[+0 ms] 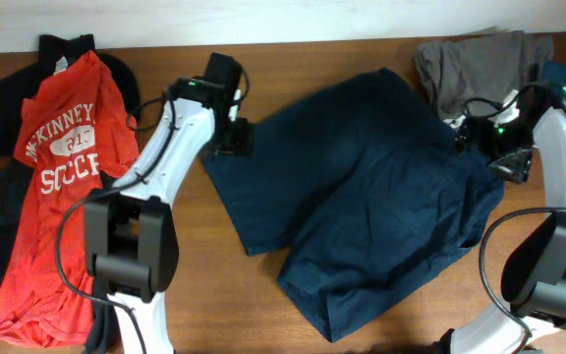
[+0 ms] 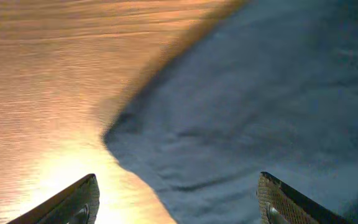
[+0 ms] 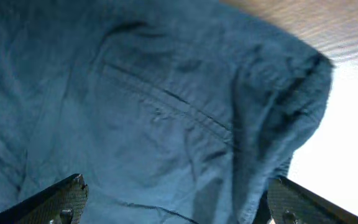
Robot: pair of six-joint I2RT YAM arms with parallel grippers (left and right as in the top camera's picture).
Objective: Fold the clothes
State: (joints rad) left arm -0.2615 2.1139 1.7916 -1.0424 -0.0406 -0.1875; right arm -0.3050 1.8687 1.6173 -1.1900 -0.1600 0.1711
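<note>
The navy shorts point(image 1: 371, 197) lie spread mid-frame on the table point(image 1: 224, 285). We see the left tool point(image 2: 178, 198) at their upper-left edge and the right tool point(image 3: 176, 200) at their upper right, both with fingers apart.

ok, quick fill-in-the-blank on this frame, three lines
1. The left gripper, above a corner of the navy shorts, is ____.
2. The T-shirt left of the shorts is ____ with white lettering.
3. The garment beyond the shorts' far right edge is ____.
Missing: open; red; grey.
</note>
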